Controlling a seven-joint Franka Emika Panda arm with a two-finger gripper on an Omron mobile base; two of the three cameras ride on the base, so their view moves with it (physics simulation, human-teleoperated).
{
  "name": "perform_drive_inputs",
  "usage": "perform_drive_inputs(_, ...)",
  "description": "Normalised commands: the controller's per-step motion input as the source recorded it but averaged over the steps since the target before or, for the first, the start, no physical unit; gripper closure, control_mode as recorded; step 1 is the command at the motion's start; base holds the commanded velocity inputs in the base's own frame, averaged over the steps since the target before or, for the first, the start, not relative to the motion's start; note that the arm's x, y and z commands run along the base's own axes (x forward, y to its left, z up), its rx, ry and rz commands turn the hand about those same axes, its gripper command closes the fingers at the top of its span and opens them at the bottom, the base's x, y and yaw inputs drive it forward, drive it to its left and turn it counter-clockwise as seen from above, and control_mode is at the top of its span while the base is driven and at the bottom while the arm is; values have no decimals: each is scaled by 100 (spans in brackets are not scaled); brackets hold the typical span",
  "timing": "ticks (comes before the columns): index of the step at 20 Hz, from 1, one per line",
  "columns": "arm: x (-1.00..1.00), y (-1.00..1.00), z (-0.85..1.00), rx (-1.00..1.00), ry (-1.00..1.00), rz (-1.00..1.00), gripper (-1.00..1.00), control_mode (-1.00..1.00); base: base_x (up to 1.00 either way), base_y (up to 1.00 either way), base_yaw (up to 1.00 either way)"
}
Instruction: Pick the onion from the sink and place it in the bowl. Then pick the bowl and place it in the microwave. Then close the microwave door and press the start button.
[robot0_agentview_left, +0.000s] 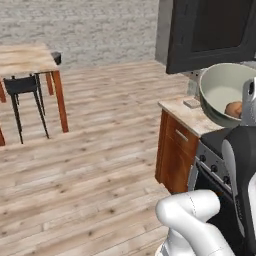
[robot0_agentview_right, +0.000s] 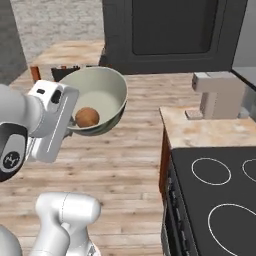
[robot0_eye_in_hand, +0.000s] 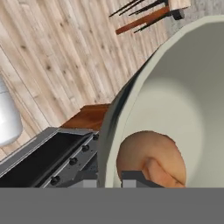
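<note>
- Gripper (robot0_eye_in_hand: 109, 179): jaws clamping the bowl (robot0_agentview_right: 102, 92) rim, one tip outside the wall, one inside, holding it aloft and tilted.
- Onion (robot0_agentview_right: 87, 117): lying in the bowl, just beside the inner tip.
- Door (robot0_agentview_right: 172, 32): hanging open above and beyond the bowl; its top is cut off.
- Stovetop (robot0_agentview_right: 220, 195): off to the side, open floor lying below the jaws.
- Fingertips: mostly hidden at the rim in both base views.
</note>
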Motion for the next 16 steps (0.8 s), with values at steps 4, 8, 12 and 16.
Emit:
perform_drive_inputs(4,0,0,0,0,0,0,100,100,0,-4,-76)
perform_drive_inputs(8,0,0,0,0,0,0,100,100,5,0,-76)
perform_drive_inputs(12,0,0,0,0,0,0,100,100,4,0,-75)
perform_drive_inputs(16,0,0,0,0,0,0,100,100,16,4,-66)
